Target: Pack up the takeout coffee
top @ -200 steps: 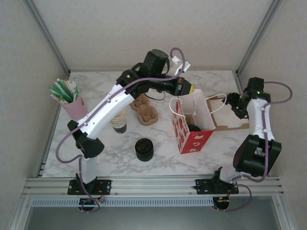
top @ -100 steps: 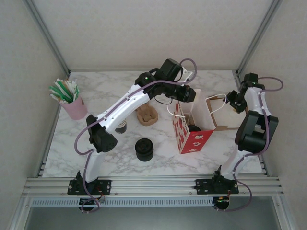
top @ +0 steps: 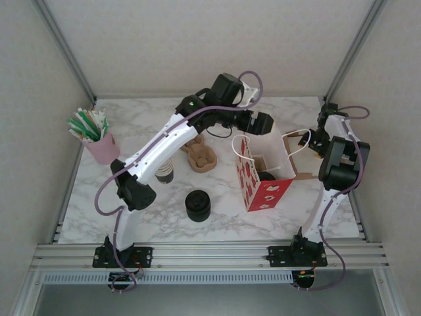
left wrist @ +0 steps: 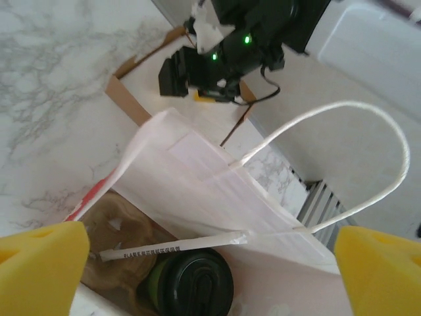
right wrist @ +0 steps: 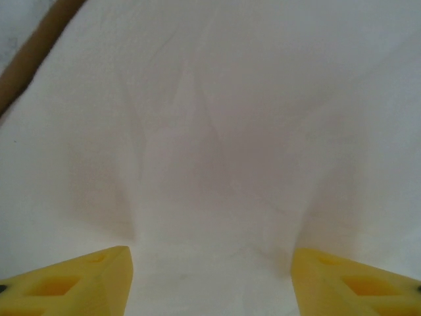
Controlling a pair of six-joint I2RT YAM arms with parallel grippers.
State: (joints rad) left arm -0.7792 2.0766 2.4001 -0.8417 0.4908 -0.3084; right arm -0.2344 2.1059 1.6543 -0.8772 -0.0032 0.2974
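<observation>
The takeout coffee (left wrist: 191, 284), a greenish cup with a black lid, stands inside the red-and-white paper bag (top: 262, 187), seen from above as a dark round (top: 266, 176). A wrapped straw (left wrist: 168, 248) lies across the bag's mouth just over the lid. My left gripper (left wrist: 210, 276) hovers above the bag's open top (top: 260, 123), fingers (left wrist: 41, 263) wide open and holding nothing. My right gripper (right wrist: 210, 289) is partly open low over the white napkins in the cardboard tray, to the bag's right.
A shallow brown cardboard tray with white napkins lies to the bag's right. Left of the bag are cardboard cup carriers (top: 200, 157), a stack of lidless cups (top: 164, 173), a black stack of lids (top: 197, 205) and a pink cup of stirrers (top: 99, 141).
My left gripper has gone from shut to wide open above the bag. The right arm has moved downward, its gripper lowering toward the napkins in the tray.
</observation>
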